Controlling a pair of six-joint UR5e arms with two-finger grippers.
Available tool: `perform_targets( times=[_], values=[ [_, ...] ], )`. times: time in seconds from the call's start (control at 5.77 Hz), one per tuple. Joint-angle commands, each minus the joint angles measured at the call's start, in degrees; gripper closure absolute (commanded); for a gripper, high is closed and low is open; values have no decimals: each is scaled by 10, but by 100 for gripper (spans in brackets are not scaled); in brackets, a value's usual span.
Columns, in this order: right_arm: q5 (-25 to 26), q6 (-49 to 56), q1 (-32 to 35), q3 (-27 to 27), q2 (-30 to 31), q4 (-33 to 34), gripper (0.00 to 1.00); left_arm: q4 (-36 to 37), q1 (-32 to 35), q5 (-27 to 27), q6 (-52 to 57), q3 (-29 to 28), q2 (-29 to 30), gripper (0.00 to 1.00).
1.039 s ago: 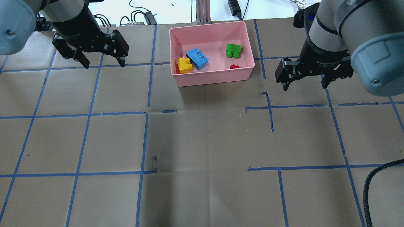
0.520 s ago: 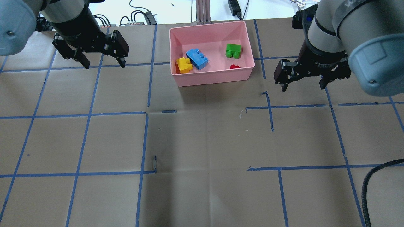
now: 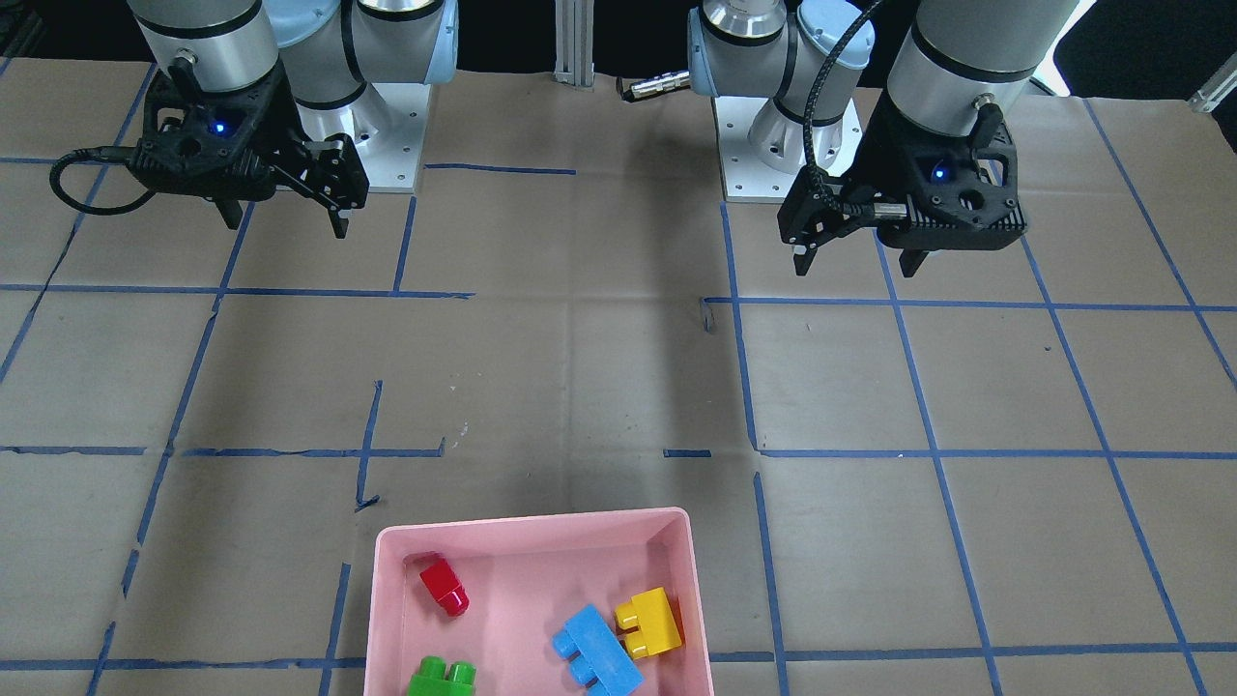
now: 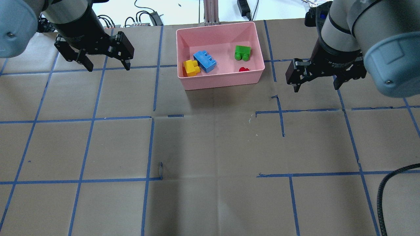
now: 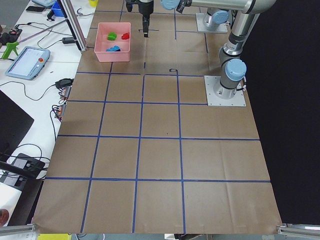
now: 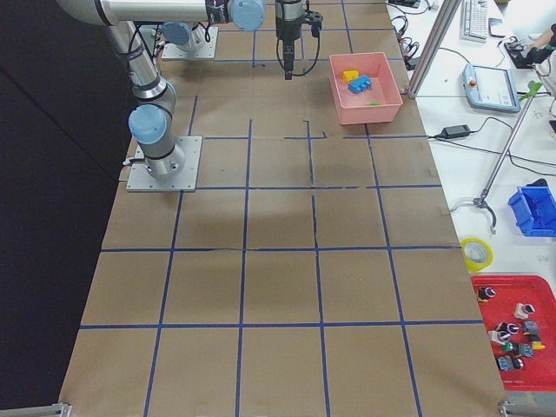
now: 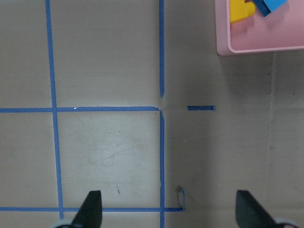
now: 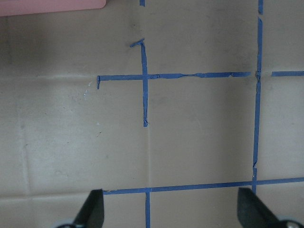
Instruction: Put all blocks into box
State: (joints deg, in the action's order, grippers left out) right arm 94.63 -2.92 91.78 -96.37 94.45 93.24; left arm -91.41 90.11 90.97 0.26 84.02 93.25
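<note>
Seen from overhead, the left gripper [image 4: 108,65] is hanging over the brown paper table [image 4: 210,147] well to the left of the pink box [image 4: 220,83]. Its jaws are standing wide apart with nothing between them. Its wrist camera is showing the two black fingertips [image 7: 92,211] spread at the bottom edge. A corner of the box is peeking in at the top right of that view, well apart from the claw.

The box is sitting between the two grippers, and all four blocks are lying inside it. The yellow two-stud block [image 4: 191,68] is resting by the box's left wall, touching the light-blue block [image 4: 205,61] just to its right. Toward the box's right wall, the green two-stud block [image 4: 242,52] is lying apart from that pair. The small red block [image 4: 244,69] is sitting near the green one, close against the box's near wall, which is half hiding it.

To the right of the box, the right gripper [image 4: 316,87] is hanging above the paper, likewise spread open and empty. In its wrist view only a strip of the box's edge is showing at the top left.

Blue tape lines [image 4: 93,121] are crossing the paper around the box. A line of pale print [image 4: 332,63] is running across the right gripper's body, too small to read.
</note>
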Motion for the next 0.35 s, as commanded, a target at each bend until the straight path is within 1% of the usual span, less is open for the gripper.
perform_targets(
  times=[0.0, 0.17],
  values=[
    [-4, -2, -2, 4, -2, 2, 0, 0, 1, 0, 0, 0, 0, 0],
    [-6, -7, -2, 7, 0, 2, 0, 0, 0, 0, 0, 0, 0, 0]
  ],
)
